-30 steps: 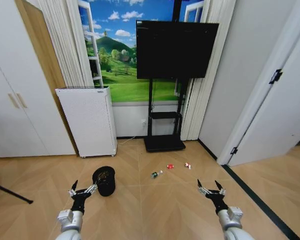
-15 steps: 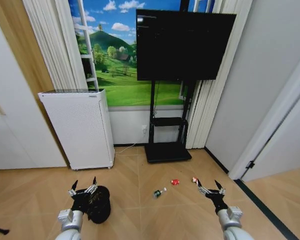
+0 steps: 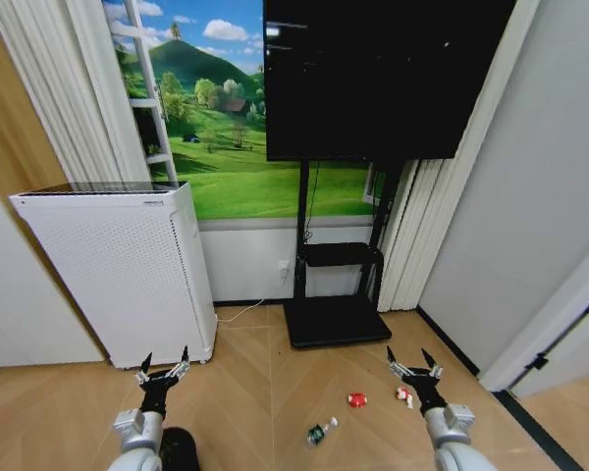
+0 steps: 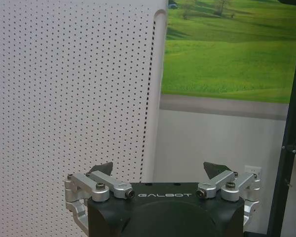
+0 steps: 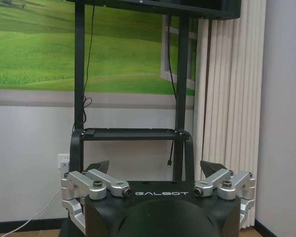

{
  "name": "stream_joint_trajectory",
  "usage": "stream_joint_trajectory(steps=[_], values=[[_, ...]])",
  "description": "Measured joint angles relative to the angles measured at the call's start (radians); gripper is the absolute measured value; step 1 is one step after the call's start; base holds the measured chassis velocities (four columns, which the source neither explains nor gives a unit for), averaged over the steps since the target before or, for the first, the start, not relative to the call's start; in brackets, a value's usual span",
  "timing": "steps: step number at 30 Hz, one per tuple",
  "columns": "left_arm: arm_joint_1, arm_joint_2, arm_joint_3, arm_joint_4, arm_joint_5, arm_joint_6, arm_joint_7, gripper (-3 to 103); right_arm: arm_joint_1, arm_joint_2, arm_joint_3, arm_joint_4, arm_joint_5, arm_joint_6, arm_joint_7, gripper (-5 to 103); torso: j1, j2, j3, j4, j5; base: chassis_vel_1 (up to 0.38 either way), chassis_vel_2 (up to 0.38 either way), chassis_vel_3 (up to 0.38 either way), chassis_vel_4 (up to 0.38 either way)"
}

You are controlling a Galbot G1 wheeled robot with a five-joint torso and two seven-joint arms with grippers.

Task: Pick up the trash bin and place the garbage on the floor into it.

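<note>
Head view: left gripper (image 3: 164, 360) sits at about 7 o'clock, low in the frame, fingers spread wide w/ nothing between them. Right gripper (image 3: 414, 361) sits at about 5 o'clock, same pose, fingers splayed apart and empty. Both are raised off the wood floor (image 3: 265, 412), pointing fwd toward the wall.

Trash bin (image 3: 178, 448): a dark rounded shape at the bottom edge, about 6–7 o'clock, just beside and below the left gripper, partly behind the left arm. Not touching the fingers as far as I can tell.

Garbage: small clear bottle w/ green label (image 3: 321, 431) lies on its side on the floor at about 6 o'clock, between the two grippers. Red scrap (image 3: 356, 399) lies near it, at 1 o'clock from the bottle. Red-and-white scrap (image 3: 404, 396) lies just beside the right gripper, in plain view. All three are well apart from the bin.

White perforated appliance (image 3: 118, 270) stands at 9 o'clock against the wall. Black TV (image 3: 378, 78) on its stand (image 3: 334, 319) fills 12 to 1 o'clock.

Left wrist view: open left gripper (image 4: 159, 173) faces the perforated appliance (image 4: 69, 98). Right wrist view: open right gripper (image 5: 158, 170) faces the TV stand (image 5: 130, 133).
</note>
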Motion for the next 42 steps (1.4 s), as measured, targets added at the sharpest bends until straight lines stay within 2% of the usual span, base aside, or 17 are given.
stream_joint_trajectory(steps=[13,42], values=[[-0.001,-0.003,0.003,0.009,0.006,0.003,-0.014,100,0.0,0.003,-0.005,-0.017,-0.013,0.018,-0.007,100,-0.004,-0.005,-0.004,0.0,-0.0001,0.011,-0.013,-0.028,0.009],[-0.002,0.001,0.003,0.012,0.003,0.004,-0.013,100,0.003,0.008,-0.013,-0.047,-0.014,0.027,-0.004,100,-0.056,-0.135,-0.08,0.0,-0.0001,0.0,0.0,0.0,0.0]])
